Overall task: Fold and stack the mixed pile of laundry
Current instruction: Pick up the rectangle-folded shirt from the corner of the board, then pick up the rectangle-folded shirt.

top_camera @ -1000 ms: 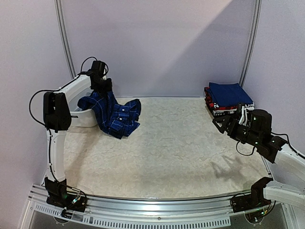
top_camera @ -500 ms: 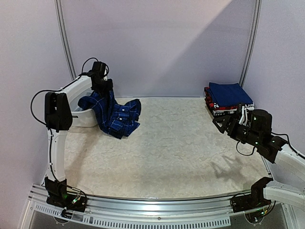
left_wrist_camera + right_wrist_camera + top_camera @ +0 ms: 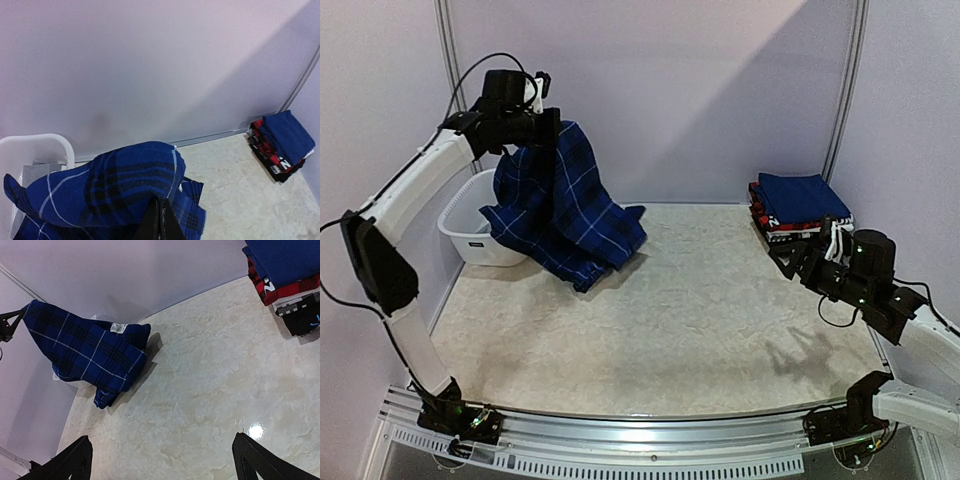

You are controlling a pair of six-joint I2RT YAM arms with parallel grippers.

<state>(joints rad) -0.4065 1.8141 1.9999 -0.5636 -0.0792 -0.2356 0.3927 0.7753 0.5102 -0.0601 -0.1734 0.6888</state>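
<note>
Left gripper: clamped on dark blue plaid shirt, held high beside white basket; right gripper: jaws wide, empty, near folded stack.

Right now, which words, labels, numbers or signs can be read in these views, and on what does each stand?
Nothing reads in full.
"Z" or "N": a lone white letter on a red and black garment in the folded stack; the rest is hidden.
White tag on the plaid shirt: print too small to read.
</note>
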